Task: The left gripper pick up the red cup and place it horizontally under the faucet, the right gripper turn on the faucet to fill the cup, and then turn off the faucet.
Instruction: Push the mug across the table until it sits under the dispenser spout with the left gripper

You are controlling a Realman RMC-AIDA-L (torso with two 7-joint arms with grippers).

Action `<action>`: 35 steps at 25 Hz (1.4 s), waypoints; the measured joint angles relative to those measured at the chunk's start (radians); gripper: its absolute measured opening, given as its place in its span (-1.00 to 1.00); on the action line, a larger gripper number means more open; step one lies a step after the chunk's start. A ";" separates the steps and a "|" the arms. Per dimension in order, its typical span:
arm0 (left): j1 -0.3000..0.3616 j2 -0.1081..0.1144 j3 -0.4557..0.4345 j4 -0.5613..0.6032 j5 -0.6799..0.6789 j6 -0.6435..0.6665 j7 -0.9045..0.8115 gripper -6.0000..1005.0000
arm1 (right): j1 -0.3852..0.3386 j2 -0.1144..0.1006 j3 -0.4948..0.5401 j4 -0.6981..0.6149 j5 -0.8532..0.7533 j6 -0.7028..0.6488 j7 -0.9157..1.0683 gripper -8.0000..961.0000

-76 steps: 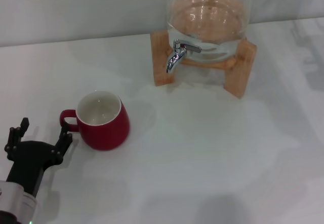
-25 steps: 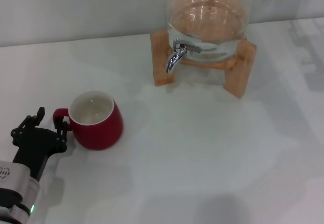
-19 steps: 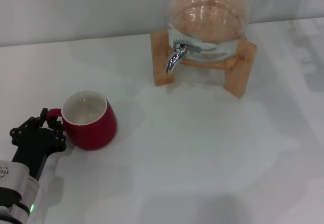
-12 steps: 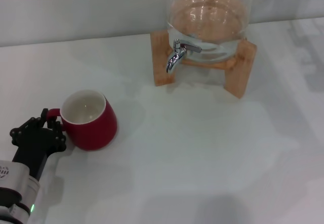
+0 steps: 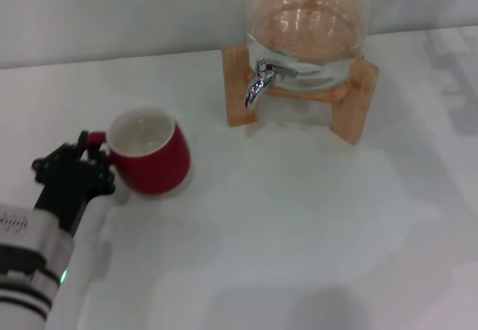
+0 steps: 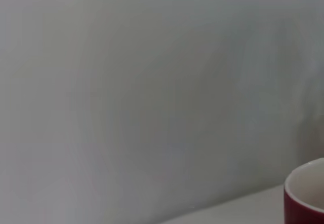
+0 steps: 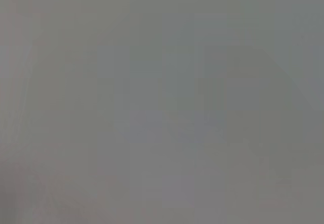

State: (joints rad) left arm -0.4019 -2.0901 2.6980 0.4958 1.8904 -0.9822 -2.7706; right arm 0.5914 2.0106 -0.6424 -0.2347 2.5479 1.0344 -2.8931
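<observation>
The red cup (image 5: 151,160) is upright at the left of the table, white inside facing up, its handle pointing left. It looks raised slightly off the surface. My left gripper (image 5: 88,158) is shut on the cup's handle. The cup's rim also shows at the edge of the left wrist view (image 6: 307,193). The chrome faucet (image 5: 258,81) sticks out from the clear glass dispenser (image 5: 306,16), up and to the right of the cup, well apart from it. The right gripper is out of view, and the right wrist view shows only plain grey.
The dispenser rests on a wooden stand (image 5: 349,116) at the back of the white table (image 5: 299,225). A pale wall runs behind it.
The left gripper closed on the cup's handle, dragging the cup a little left. Since then it has carried the cup up and to the right, toward the faucet.
</observation>
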 joint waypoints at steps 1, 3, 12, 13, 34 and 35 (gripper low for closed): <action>-0.016 0.002 -0.002 0.004 0.000 0.010 -0.001 -0.80 | 0.000 0.000 -0.003 0.000 0.000 0.003 0.000 0.41; -0.049 0.005 -0.008 0.004 0.002 0.040 -0.005 -0.80 | 0.000 0.000 -0.007 0.000 0.000 0.010 0.000 0.41; -0.144 0.007 -0.009 0.001 0.009 0.177 -0.005 -0.80 | 0.005 0.002 -0.021 0.007 0.000 0.035 0.003 0.41; -0.150 0.007 -0.008 0.002 0.009 0.192 -0.005 -0.80 | 0.005 0.002 -0.023 0.009 0.000 0.038 0.003 0.41; -0.216 0.008 -0.011 0.041 0.039 0.351 0.001 -0.80 | 0.007 0.004 -0.046 0.011 0.000 0.057 0.003 0.41; -0.223 0.008 -0.011 0.041 0.039 0.361 0.001 -0.80 | 0.007 0.004 -0.046 0.011 0.000 0.059 0.003 0.41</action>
State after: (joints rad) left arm -0.6246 -2.0816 2.6875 0.5366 1.9296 -0.6217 -2.7691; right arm 0.5983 2.0142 -0.6887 -0.2238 2.5479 1.0933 -2.8899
